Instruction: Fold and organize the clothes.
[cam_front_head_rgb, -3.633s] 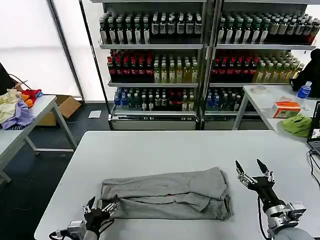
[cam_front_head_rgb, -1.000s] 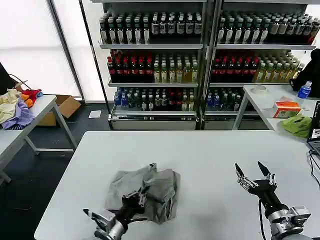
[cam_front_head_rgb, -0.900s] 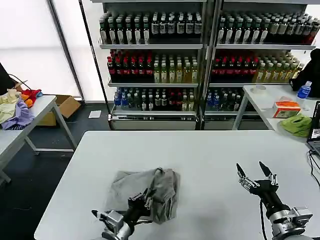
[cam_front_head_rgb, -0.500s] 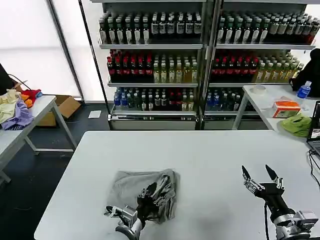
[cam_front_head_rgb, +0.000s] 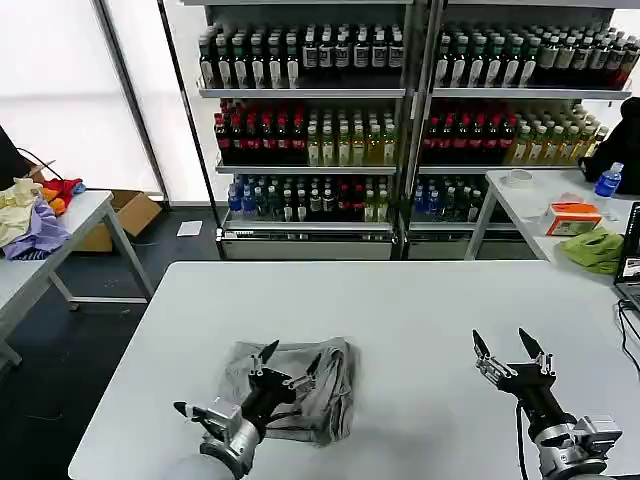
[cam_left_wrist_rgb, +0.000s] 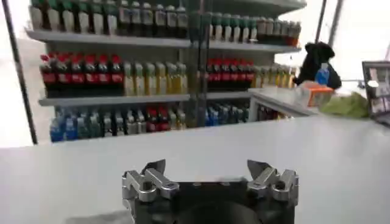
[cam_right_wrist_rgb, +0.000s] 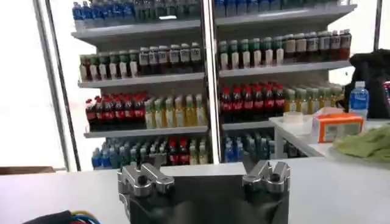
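A light grey shirt (cam_front_head_rgb: 337, 388) lies folded into a compact bundle on the white table (cam_front_head_rgb: 400, 300), left of centre near the front edge. My left gripper (cam_front_head_rgb: 292, 357) hovers open just over the bundle with nothing between its fingers. In the left wrist view the left gripper (cam_left_wrist_rgb: 206, 168) stands wide apart above bare tabletop. My right gripper (cam_front_head_rgb: 501, 342) is open and empty over the table at the front right, well clear of the shirt. In its own wrist view the right gripper (cam_right_wrist_rgb: 204, 172) faces the shelves.
Drink shelves (cam_front_head_rgb: 310, 110) line the back wall. A side table at left holds yellow, purple and red garments (cam_front_head_rgb: 30, 215). The table at right carries a lime-green cloth (cam_front_head_rgb: 594, 250), an orange box (cam_front_head_rgb: 572, 217) and a blue bottle (cam_front_head_rgb: 607, 181).
The shirt went from a long strip across the table to a compact bundle as my left gripper carried its end over. The left gripper has now let go and opened. The right gripper barely moved.
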